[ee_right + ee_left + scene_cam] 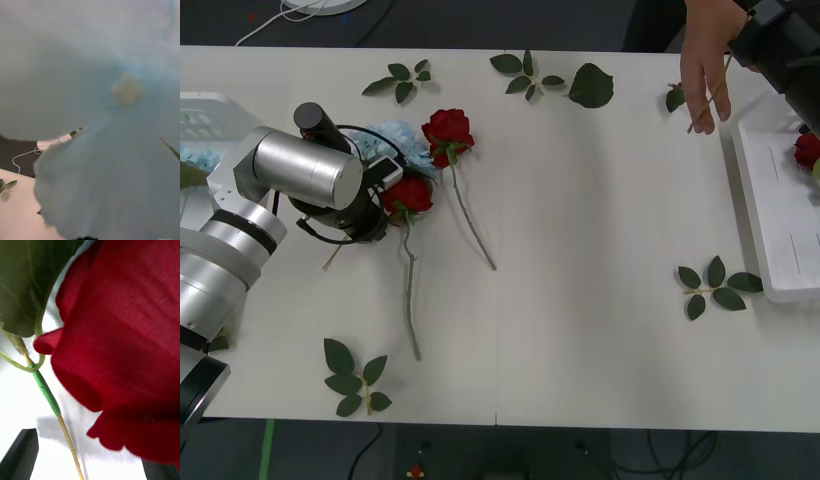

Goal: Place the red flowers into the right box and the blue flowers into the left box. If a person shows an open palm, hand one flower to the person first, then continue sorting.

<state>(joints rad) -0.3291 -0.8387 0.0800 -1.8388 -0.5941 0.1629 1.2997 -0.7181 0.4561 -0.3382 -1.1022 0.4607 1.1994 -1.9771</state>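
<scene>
L gripper (pixel 385 195) is down on the table (pixel 580 200) at the left, right over a red rose (pixel 408 193); in the L wrist view its black fingers (pixel 20 453) sit spread at both corners with a thin stem between them, not clamped. A 2nd rose (pixel 447 133) lies just beside, next to a pale-blue hydrangea (pixel 402 140). R gripper is at the far right edge by a person's hand (pixel 707 70) holding a thin stem; its wrist view is blurry pale-blue petals (pixel 112 150), prob. a blue flower, grip can't be told. Another rose (pixel 807 149) lies in the right box (pixel 770 215).

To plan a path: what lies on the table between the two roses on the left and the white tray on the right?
In the front view, bare table separates the two roses from the white tray; a leaf sprig lies beside the tray.
</scene>
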